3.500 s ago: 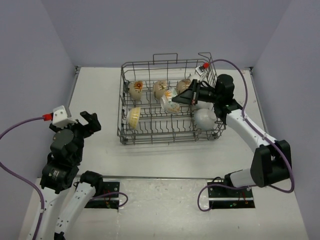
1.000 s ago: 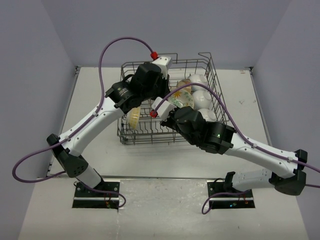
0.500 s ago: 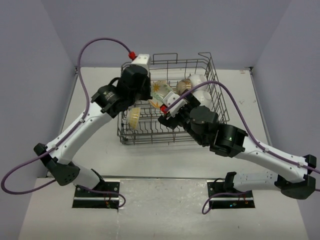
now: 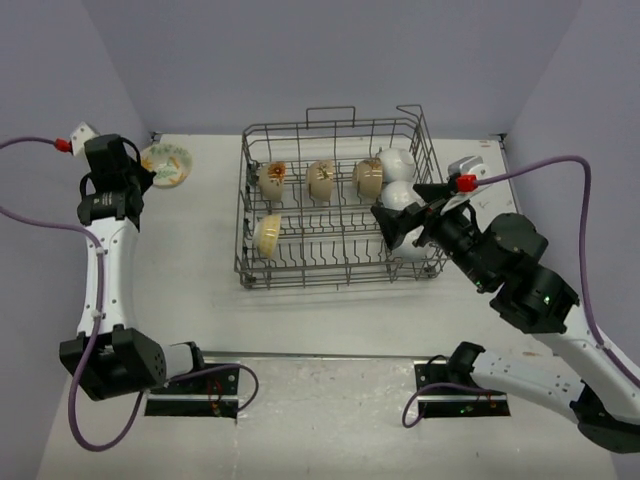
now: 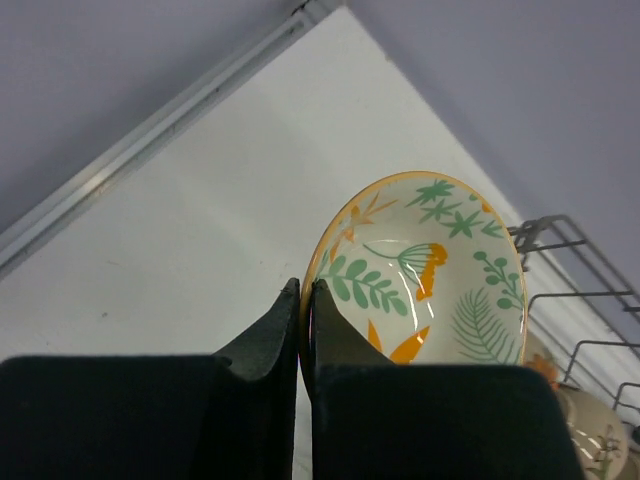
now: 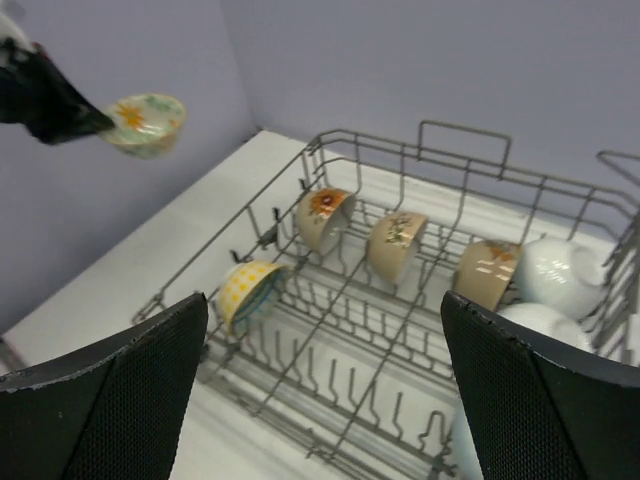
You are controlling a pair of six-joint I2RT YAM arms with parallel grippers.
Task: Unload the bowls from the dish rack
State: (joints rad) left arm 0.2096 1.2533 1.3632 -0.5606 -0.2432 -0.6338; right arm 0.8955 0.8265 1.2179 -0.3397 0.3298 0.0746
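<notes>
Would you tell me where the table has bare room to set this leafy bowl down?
Widest bare table lies between the dish rack and the left wall, near the left gripper holding the leafy bowl. Another strip fronts the rack. The rack's right end is crowded by the right gripper.

White table (image 4: pixel 200 285), grey wire dish rack (image 4: pixel 320 270) standing (far half)

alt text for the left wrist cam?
Left gripper pinches the orange rim of a cream bowl with green leaf pattern. White table behind; a corner of the wire dish rack at right.
</notes>
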